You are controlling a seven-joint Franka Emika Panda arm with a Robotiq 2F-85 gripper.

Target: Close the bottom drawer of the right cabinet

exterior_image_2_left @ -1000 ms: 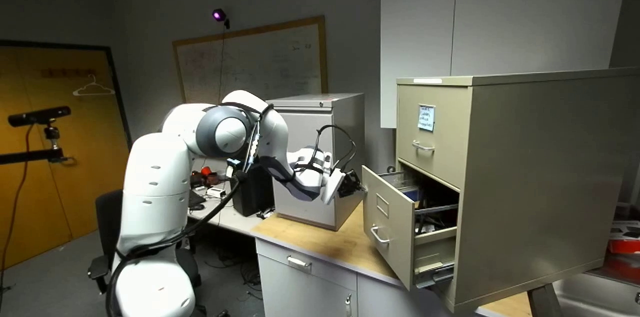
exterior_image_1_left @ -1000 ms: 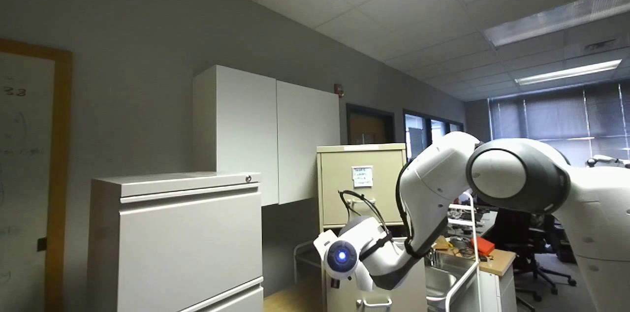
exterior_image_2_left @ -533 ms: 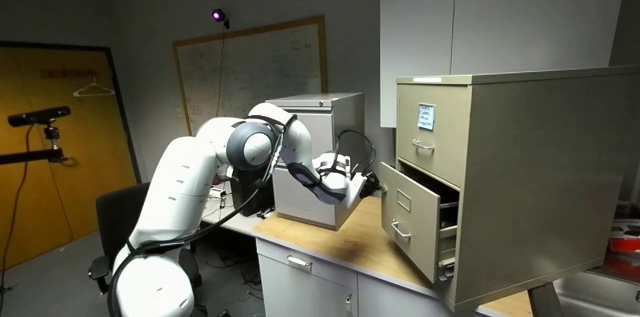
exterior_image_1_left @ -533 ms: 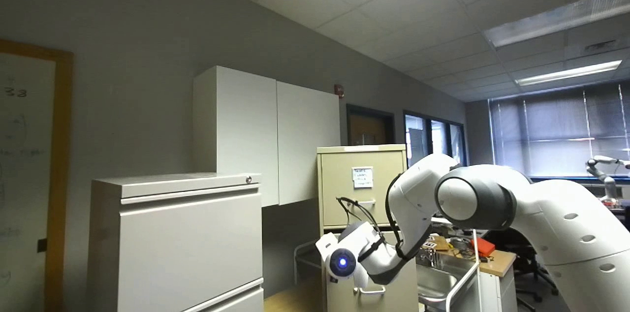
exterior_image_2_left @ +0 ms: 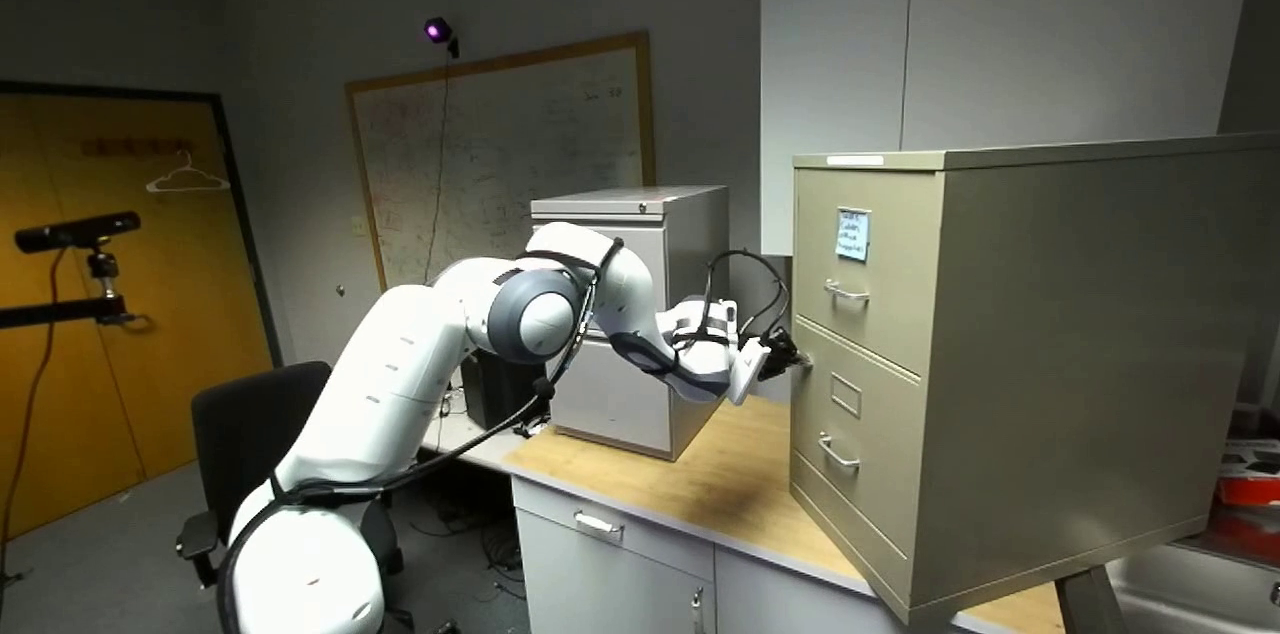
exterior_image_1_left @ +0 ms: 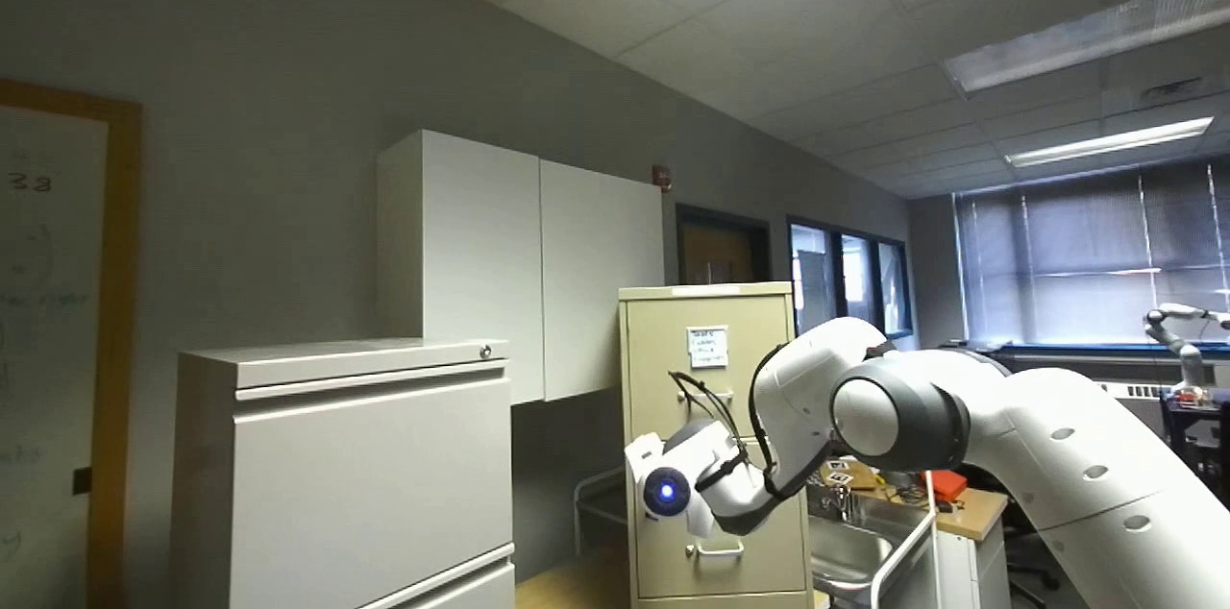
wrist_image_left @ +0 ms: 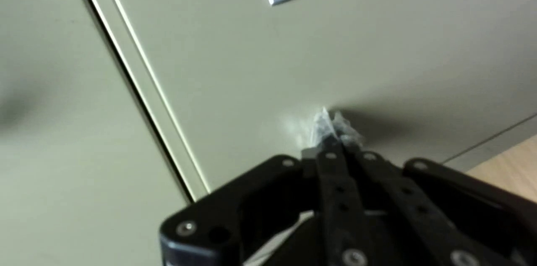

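Observation:
The right cabinet [exterior_image_2_left: 1080, 364] is beige metal with two drawer fronts; it also shows in an exterior view [exterior_image_1_left: 663, 369]. Its bottom drawer [exterior_image_2_left: 868, 429] looks flush with the cabinet front in that view. The drawer front also shows behind the arm [exterior_image_1_left: 711, 578] and fills much of the wrist view [wrist_image_left: 235, 73]. My gripper [exterior_image_2_left: 803, 361] is at the upper left part of the bottom drawer front, its tips at or against the panel. In the wrist view the gripper [wrist_image_left: 334, 128] is shut, its pale wrapped tips together with nothing between them. The wrist hides the fingers in an exterior view.
The top drawer [exterior_image_2_left: 865, 254] carries a paper label and a handle, and is shut. A grey-white cabinet [exterior_image_2_left: 610, 404] stands left on the wooden counter [exterior_image_2_left: 720, 474]. White cupboards [exterior_image_2_left: 1060, 44] hang above. A sink [exterior_image_1_left: 846, 551] lies beyond the filing cabinet.
The bottom drawer has moved inward, from well open to flush with the cabinet. My arm has reached forward with it, the shut gripper staying at the drawer front.

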